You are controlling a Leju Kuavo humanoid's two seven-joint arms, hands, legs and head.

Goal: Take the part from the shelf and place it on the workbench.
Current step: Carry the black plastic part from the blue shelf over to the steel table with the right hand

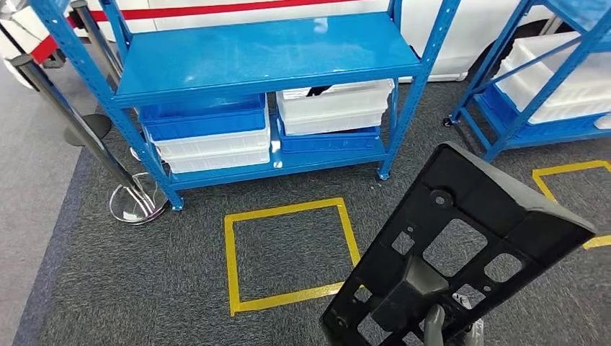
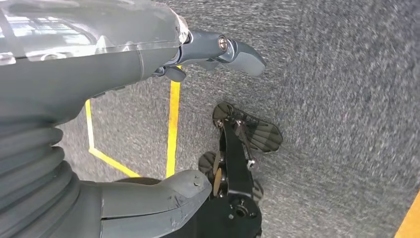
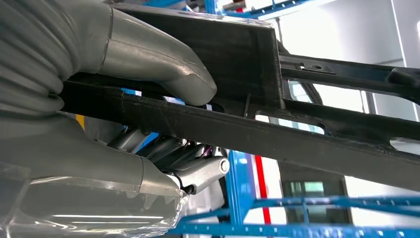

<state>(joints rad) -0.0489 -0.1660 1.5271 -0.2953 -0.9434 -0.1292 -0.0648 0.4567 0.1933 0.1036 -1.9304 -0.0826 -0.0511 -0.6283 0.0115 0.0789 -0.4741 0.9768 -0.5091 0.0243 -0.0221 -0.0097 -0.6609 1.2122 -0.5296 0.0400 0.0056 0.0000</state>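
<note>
While gripped low in the head view, black plastic part [image 1: 461, 238] tilts up across the lower right of frame, clear of the blue shelf [image 1: 266, 54] and above grey carpet [image 1: 144, 288]. Off the shelf already, by the look of it; no workbench on show. Broad, flat, pierced with cut-outs, raised rim round the edge. Just a sliver of the right hand [image 1: 434, 324] peeking under the lower end. Yellow taped square [image 1: 288, 252] on the floor ahead, white and blue bins [image 1: 205, 133] stacked on the bottom shelf level, stanchion base [image 1: 135, 202] off to the left.

Over to the left wrist view: left hand [image 2: 198, 54] hanging over the carpet, fingers spread, nothing in it. Yellow floor tape [image 2: 173, 129] running underneath.

Now the right wrist view, up close: right hand clamped on the part's rail, thumb [image 3: 163, 64] pressed on one face, darker fingers [image 3: 163, 148] curled round the other. Solid wrap, held near one end only.

Judgement on handling: stiff moulded plastic, probably light for its spread, smooth enough to slip. Long overhang beyond the grip, so liable to swing or twist. Best hold on a rail or rib beside a cut-out, as now; better still nearer the middle.
</note>
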